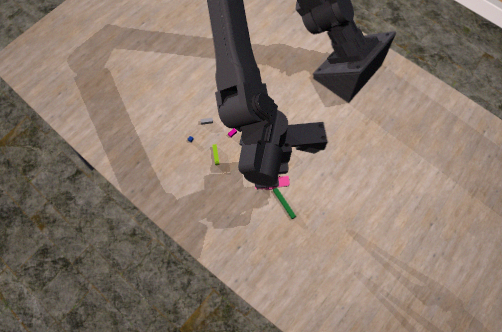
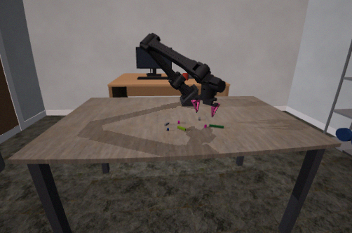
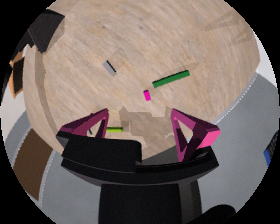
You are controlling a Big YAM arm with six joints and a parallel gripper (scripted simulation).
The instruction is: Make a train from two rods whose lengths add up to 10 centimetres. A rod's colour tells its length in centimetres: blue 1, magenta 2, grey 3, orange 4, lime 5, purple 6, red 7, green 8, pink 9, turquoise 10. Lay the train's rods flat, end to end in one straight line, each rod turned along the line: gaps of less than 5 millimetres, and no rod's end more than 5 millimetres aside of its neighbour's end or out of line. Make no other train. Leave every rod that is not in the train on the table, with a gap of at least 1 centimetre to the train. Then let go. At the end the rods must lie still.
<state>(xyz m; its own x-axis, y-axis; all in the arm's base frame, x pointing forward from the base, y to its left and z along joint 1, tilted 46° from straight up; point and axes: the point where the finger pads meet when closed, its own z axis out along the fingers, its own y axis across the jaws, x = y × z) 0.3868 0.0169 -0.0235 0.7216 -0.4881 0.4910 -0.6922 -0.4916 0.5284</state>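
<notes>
The black parallel gripper (image 2: 205,109) with 2 pink triangular fingertips hangs above the wooden table (image 2: 105,140), spread fully wide and holding nothing. Just beyond it in the wrist view lie a short magenta rod (image 3: 148,95) and a long green rod (image 3: 170,80), close together with a small gap between them, but turned about square to each other. A lime rod (image 1: 215,154) lies near the other fingertip. Farther off sit a second magenta rod (image 1: 232,132), a small grey rod (image 1: 206,121) and a tiny blue rod (image 1: 190,139), apart from each other.
</notes>
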